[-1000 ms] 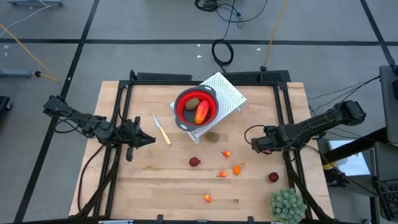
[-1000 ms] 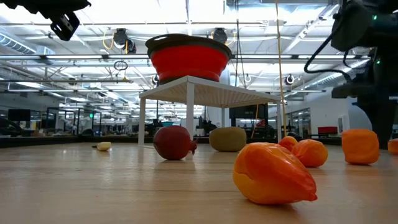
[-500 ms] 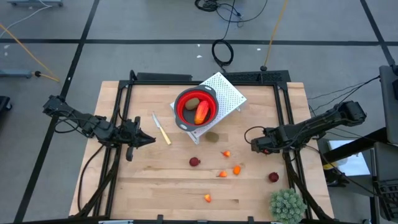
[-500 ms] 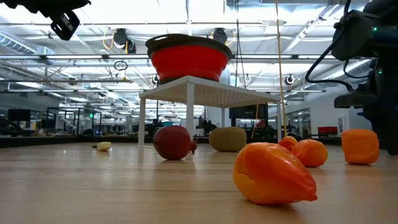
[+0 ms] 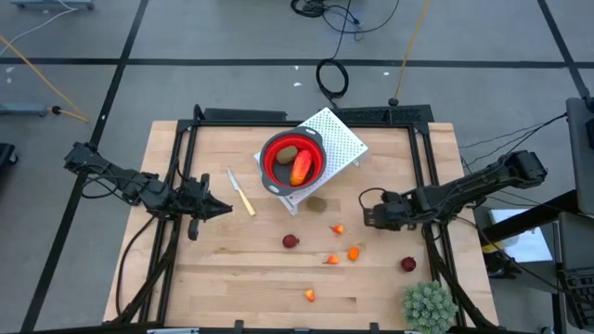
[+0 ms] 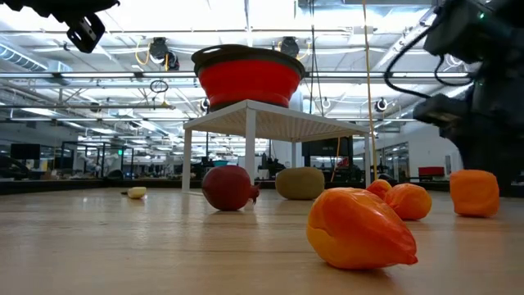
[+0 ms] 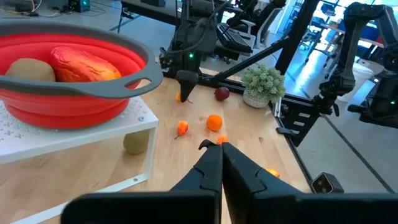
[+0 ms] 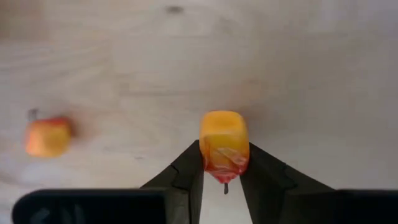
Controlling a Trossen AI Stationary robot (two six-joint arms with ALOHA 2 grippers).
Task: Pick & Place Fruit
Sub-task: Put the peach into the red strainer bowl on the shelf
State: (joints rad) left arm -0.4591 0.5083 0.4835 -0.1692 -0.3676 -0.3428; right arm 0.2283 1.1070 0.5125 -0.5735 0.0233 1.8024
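Right gripper [image 8: 224,150] – low over the wood on the right half of the table. Its fingers stand on either side of an orange piece [image 8: 224,140] and appear to touch both flanks. I judge a grasp just made; the piece is already moving with the gripper.
- The piece lies straight ahead, between the fingers. Its long axis runs along the fingers, with the small stem end towards the wrist, so the grip crosses its short width.
- In the high view the gripper body covers this piece.

Nearby – a second orange bit [image 8: 48,137] lies apart on bare wood, clear of the fingers.
- More loose fruit towards the table's middle: small orange bits [image 5: 354,252] and a dark red ball [image 5: 290,241].
- Another red ball [image 5: 407,264] lies just in front of the right arm, near the spiky plant ball [image 5: 427,304] at the corner.

Farther – the red bowl [image 5: 269,148] sits on a white perforated stand [image 5: 339,139], well apart from the right gripper. It already holds an olive oval and an orange-red piece.
- The bowl is raised, so the carry probably needs height to clear the rim.
- Another olive-brown oval [image 5: 317,204] lies at the stand's foot, roughly on the line from gripper to bowl. It is only in the way of a low carry.

Farthest – the left gripper [image 5: 221,209] is clenched on nothing and waits past the knife [image 5: 241,193] on the bowl's other side. The right arm is plainly nearer the loose fruit.
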